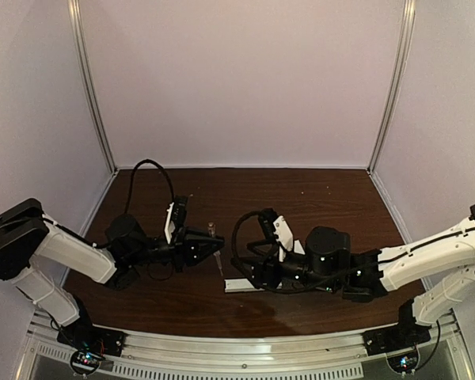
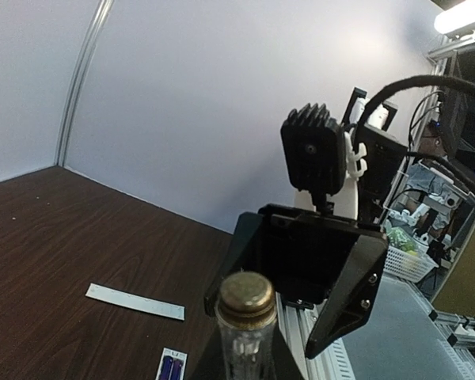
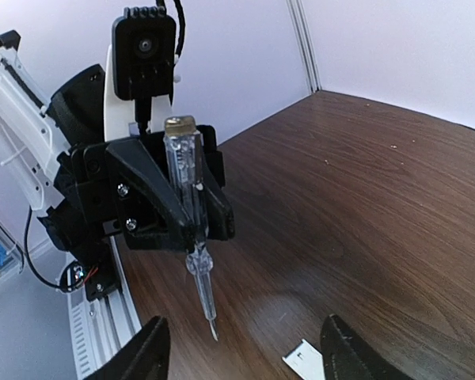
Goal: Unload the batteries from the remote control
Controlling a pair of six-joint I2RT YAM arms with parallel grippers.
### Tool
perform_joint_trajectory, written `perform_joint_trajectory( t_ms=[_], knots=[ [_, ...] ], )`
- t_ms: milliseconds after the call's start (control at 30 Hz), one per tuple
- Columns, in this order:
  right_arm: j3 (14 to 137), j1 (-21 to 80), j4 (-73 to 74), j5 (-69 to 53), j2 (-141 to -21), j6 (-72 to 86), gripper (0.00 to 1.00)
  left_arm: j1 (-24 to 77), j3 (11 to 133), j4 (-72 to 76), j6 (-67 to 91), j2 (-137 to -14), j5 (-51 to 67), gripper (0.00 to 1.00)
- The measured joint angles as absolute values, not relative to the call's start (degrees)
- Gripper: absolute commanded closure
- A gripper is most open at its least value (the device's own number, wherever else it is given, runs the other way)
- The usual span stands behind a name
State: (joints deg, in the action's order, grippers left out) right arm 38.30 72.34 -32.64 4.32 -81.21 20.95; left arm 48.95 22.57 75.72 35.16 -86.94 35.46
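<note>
The remote control (image 1: 241, 283) is a white bar lying on the table near the front. In the left wrist view its open bay (image 2: 172, 366) shows the two blue-purple batteries (image 2: 171, 370) side by side. My left gripper (image 3: 186, 214) is shut on a clear-handled screwdriver (image 3: 184, 178), held upright above the table with its brass cap on top and its tip (image 3: 212, 331) pointing down. My right gripper (image 3: 244, 348) is open, with nothing between its fingers. It hovers over one end of the remote (image 3: 303, 360) and faces the left gripper (image 1: 216, 245).
A thin flat white cover strip (image 2: 134, 302) lies on the dark wooden table (image 1: 301, 198), a little way from the remote. The aluminium rail (image 1: 245, 348) runs along the near edge. White walls enclose the back and both sides.
</note>
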Motion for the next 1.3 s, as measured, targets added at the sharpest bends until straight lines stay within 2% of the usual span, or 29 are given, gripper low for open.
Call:
perform_joint_trajectory(
  t_ms=[100,200,433,567,767,1200,1300],
  knots=[
    [38.35,72.07,-22.06,3.86,-74.04,20.82,0.16,48.95,24.64,75.09,33.3,-88.14,39.0,1.0],
    [38.94,71.79,-13.41,3.38,-68.27,21.32,0.09,48.93,26.0,74.35,31.68,-89.3,42.13,1.0],
    [44.51,70.32,2.61,-0.93,-63.75,23.64,0.07,48.9,28.21,71.75,28.91,-92.23,48.88,1.0],
    [48.25,68.34,8.99,-4.69,-64.12,24.82,0.16,48.9,28.62,70.35,27.57,-92.9,51.31,1.0],
    [54.41,65.52,14.37,-10.07,-68.9,25.08,0.24,49.23,30.11,64.42,23.46,-92.99,51.7,1.0],
    [64.25,64.73,17.96,-18.28,-80.14,22.9,0.47,51.33,32.6,55.96,18.31,-93.01,51.64,1.0],
    [65.6,64.73,18.46,-19.18,-81.91,22.52,0.56,51.51,32.6,55.18,18.09,-93.01,51.55,1.0]
  ],
)
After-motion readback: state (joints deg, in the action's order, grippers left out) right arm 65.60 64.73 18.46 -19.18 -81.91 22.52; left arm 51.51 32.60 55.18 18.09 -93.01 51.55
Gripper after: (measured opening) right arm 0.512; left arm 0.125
